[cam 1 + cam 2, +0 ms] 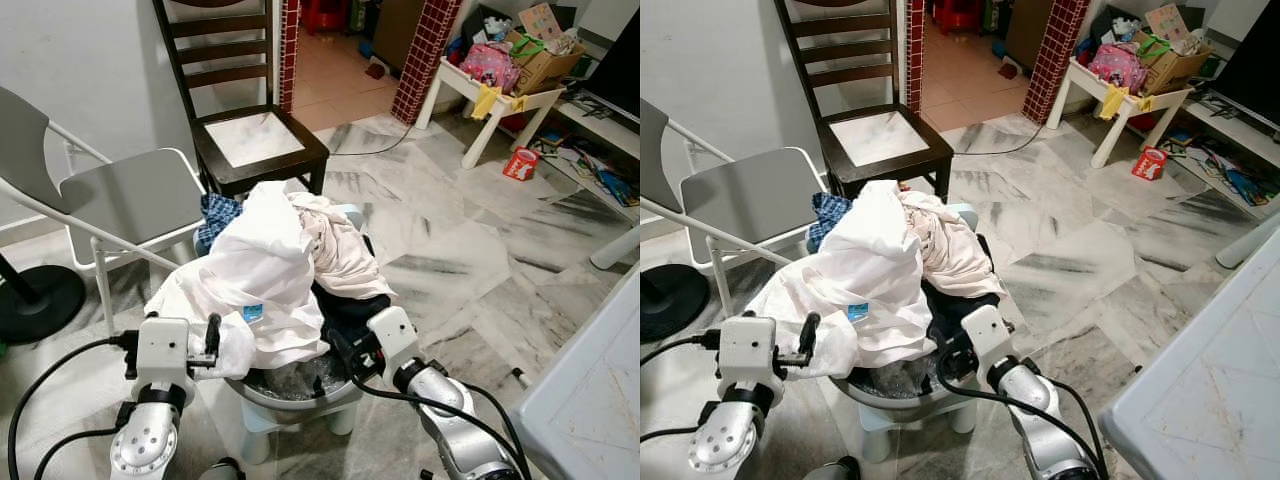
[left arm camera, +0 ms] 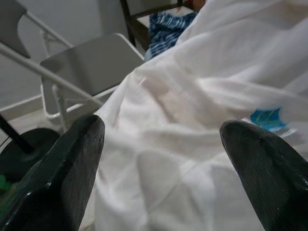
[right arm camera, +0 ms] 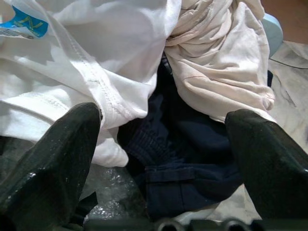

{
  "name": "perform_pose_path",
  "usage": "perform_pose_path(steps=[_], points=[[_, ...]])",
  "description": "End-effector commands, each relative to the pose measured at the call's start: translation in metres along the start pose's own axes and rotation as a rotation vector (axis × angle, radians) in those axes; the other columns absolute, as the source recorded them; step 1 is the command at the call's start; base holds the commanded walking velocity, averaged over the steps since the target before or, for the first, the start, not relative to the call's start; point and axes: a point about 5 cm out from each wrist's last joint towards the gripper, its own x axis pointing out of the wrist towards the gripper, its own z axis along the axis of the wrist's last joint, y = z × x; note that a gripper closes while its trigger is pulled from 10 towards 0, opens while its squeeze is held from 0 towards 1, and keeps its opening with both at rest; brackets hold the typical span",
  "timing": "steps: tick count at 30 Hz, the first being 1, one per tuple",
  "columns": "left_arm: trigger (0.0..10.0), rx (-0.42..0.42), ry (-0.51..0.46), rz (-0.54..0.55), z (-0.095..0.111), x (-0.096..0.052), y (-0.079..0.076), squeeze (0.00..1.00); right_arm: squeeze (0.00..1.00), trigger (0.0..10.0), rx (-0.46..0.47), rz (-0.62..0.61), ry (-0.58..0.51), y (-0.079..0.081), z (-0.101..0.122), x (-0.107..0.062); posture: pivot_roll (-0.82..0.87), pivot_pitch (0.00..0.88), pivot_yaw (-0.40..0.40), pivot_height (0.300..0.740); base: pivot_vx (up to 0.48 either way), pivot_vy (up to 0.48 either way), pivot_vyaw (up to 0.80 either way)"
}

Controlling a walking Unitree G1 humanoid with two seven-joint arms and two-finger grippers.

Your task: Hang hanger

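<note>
Blue tag (image 3: 23, 22) on the white garment (image 3: 96, 57): 1 yellow letter, apparently "N", can be made out in the right wrist view; smaller print beside it cannot be read.
Same tag in the head views: seen as a small blue patch, lettering too small to be read.
Red container (image 1: 520, 163) on the floor: markings are seen, nothing legible.

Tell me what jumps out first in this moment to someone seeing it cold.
A heap of laundry fills a basin set on a small stool: a white shirt on top, a cream garment and dark clothes beneath. Both open tools, left and right, flank it. Two empty chairs stand behind.
</note>
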Motion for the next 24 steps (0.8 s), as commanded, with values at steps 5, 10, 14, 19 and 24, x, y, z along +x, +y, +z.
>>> perform_pose_path(steps=[5,10,14,19,24], points=[[10.0,0.008,0.016,0.078,-0.007,-0.01,0.015,0.0,0.0,10.0,0.002,-0.016,0.024,-0.005,-0.003,-0.006,0.1,0.138,-0.109,0.74,0.0,0.0,0.0],[10.0,0.018,0.006,0.093,-0.005,-0.006,0.024,0.0,0.0,10.0,0.001,-0.025,0.036,-0.007,-0.006,-0.011,0.09,0.148,-0.11,0.74,0.0,0.0,0.0],[10.0,0.017,-0.001,0.098,-0.002,0.002,0.029,0.0,0.0,10.0,0.0,-0.036,0.043,-0.008,-0.007,-0.015,0.07,0.154,-0.108,0.74,0.0,0.0,0.0],[10.0,0.021,-0.021,0.074,0.005,0.02,0.03,0.0,0.0,10.0,-0.001,-0.056,0.046,-0.01,-0.008,-0.02,0.04,0.158,-0.097,0.74,0.0,0.0,0.0],[10.0,0.026,-0.048,0.027,0.017,0.049,0.026,0.0,0.0,10.0,-0.003,-0.089,0.049,-0.012,-0.008,-0.028,0.0,0.167,-0.084,0.74,0.0,0.0,0.0]])
